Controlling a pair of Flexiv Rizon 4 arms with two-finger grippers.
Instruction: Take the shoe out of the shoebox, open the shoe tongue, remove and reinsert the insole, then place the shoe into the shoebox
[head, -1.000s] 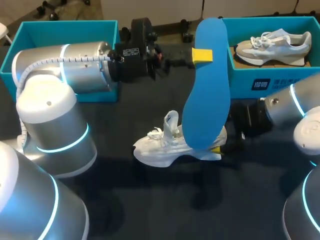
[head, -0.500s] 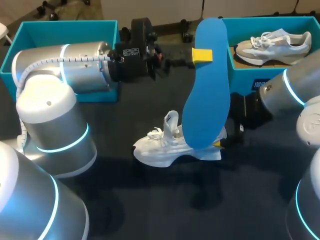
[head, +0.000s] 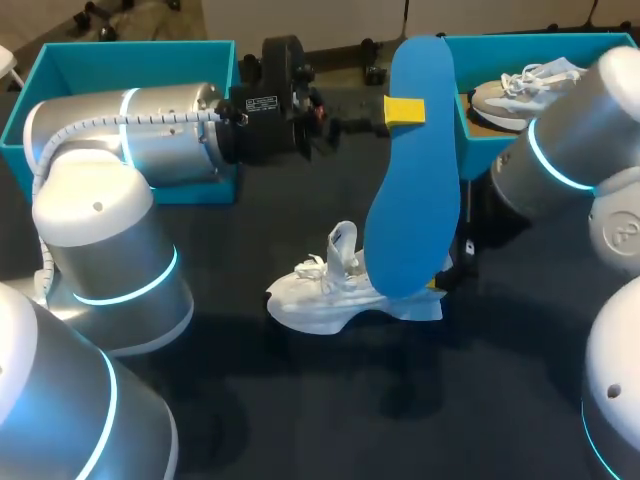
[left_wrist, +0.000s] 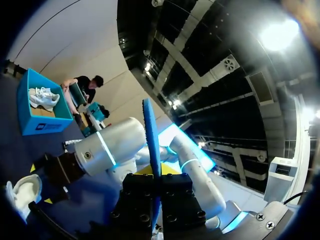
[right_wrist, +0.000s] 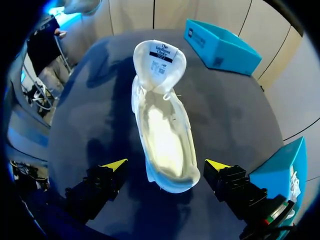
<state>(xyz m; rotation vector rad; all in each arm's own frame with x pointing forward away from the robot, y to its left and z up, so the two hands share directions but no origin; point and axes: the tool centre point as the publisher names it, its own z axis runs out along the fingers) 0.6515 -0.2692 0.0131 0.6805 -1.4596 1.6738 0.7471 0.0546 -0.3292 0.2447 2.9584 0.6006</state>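
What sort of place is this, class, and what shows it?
Probably a robotics lab or test bench: a left arm and right arm at a dark table, a white shoe with its insole held up, and teal shoeboxes.

Shoes, two: white shoe (head: 340, 295) on bench (head: 300, 400), grey shoe (head: 495, 98) boxed at 1 o'clock. Teal shoeboxes, two: 10 o'clock box (head: 60, 75), 1 o'clock box (head: 478, 152). Blue insole (head: 415, 200), one.

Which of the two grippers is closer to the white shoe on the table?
Right. The right gripper sits open at the heel of the white shoe, a finger either side; the left gripper holds the blue insole higher up.
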